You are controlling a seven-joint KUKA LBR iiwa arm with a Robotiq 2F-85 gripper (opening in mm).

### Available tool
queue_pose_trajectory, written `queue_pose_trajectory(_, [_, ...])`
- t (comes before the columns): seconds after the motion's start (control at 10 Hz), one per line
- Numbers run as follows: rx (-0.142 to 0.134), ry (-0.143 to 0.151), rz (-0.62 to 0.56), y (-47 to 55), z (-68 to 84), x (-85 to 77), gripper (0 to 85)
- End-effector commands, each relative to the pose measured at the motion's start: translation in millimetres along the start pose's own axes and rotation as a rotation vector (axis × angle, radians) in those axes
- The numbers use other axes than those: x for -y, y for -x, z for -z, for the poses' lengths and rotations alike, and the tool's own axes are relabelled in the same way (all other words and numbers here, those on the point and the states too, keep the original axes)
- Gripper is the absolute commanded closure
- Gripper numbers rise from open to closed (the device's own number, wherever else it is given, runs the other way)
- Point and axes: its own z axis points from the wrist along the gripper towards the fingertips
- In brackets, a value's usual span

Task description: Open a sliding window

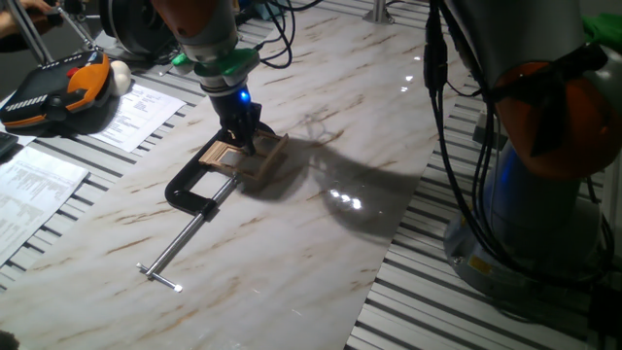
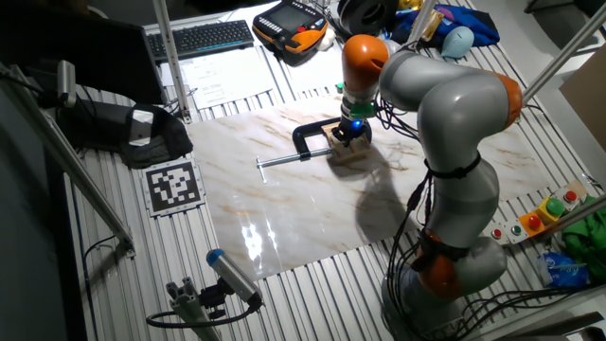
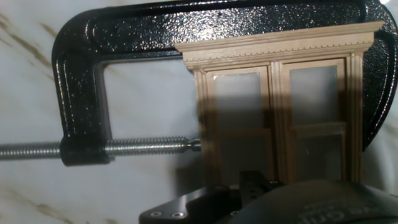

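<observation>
A glossy, tan-veined white marble surface (image 1: 321, 233) carries a pebbled black iron C-clamp (image 3: 81, 93) whose threaded steel screw meets the small light-tan wooden window frame (image 3: 280, 106). The black fingers (image 1: 240, 133) hover above it; their opening cannot be told.

Light comes from overhead, bright on the marble table (image 1: 321, 253), with white glare spots near its right edge in one fixed view and another patch by its near edge in the other. The arm (image 2: 445, 104) throws a soft dark shadow across the marble. Room edges sit dim. Hand view is sharp on the clamp (image 3: 81, 74), speckled with glints, while the gripper's (image 3: 267, 202) dark body blurs at the bottom, shading the window (image 3: 280, 99).
</observation>
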Motion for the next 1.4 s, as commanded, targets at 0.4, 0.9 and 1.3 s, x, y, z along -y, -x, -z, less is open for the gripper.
queue_pose_trajectory(0.4, [0.017,0.011,-0.002,5.0,-1.4,-2.3,85.0])
queue_pose_trajectory(0.9, [0.006,0.014,0.008,10.5,-5.1,-5.8,85.0])
queue_pose_trajectory(1.3, [0.004,0.008,0.015,13.3,-6.7,-7.5,85.0])
